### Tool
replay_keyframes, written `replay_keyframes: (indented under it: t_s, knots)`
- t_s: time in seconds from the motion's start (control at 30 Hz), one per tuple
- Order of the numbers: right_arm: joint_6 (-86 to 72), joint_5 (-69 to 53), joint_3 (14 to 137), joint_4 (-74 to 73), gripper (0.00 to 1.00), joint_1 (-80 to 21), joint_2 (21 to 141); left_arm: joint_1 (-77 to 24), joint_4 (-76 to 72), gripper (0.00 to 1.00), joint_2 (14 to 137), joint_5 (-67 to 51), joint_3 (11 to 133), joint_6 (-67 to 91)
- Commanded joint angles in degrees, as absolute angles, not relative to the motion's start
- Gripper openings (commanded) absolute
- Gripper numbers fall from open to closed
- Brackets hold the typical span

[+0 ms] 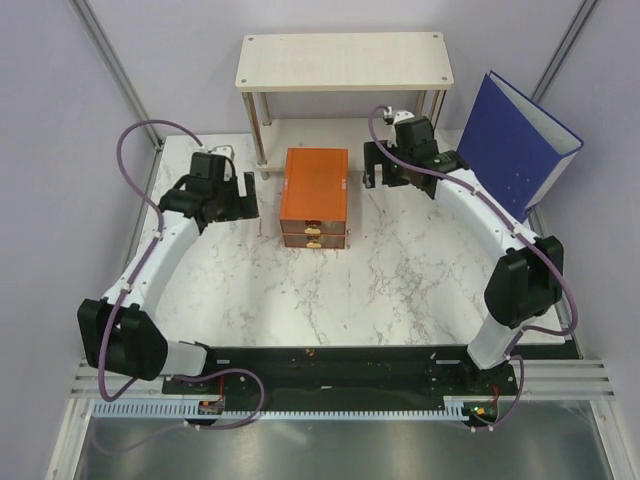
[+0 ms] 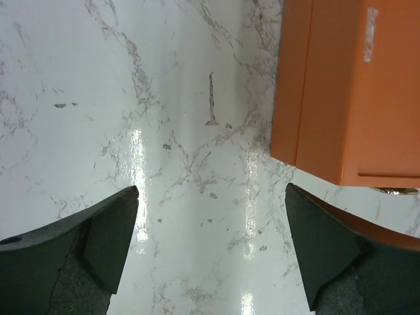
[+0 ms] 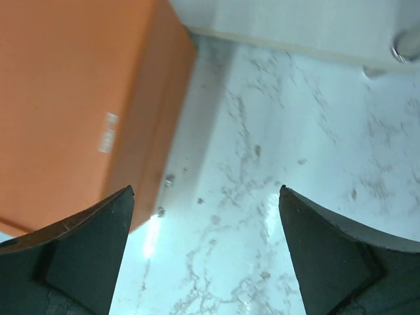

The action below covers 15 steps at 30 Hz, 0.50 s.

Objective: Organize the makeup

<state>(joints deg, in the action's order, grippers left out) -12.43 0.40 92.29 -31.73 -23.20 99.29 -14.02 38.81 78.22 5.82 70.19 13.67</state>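
Observation:
No makeup shows in any view; the compact, tube, discs and stick are hidden or out of view. The orange box of drawers (image 1: 315, 198) stands mid-table with both drawers shut. It also shows in the left wrist view (image 2: 354, 85) and in the right wrist view (image 3: 79, 105). My left gripper (image 1: 238, 203) (image 2: 211, 197) is open and empty over bare marble, left of the box. My right gripper (image 1: 378, 168) is open and empty over bare marble, right of the box's back corner (image 3: 205, 197).
A small wooden shelf (image 1: 343, 60) stands at the back on metal legs, one foot showing in the right wrist view (image 3: 405, 47). A big blue binder (image 1: 515, 140) leans at the back right. Grey walls close in the marble table (image 1: 400, 280).

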Motion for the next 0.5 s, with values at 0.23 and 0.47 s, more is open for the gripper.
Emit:
replay_keyframes:
  t_s: [0.23, 0.47]
  knots:
    - [-14.4, 1.8, 78.8, -32.3, 0.98, -18.2, 93.0, -3.5, 39.8, 0.99, 83.8, -15.4, 70.7, 17.6]
    - [-15.5, 1.4, 77.6, -32.0, 0.98, -18.1, 94.2, -3.3, 37.4, 0.99, 83.7, -14.8, 68.9, 17.5]
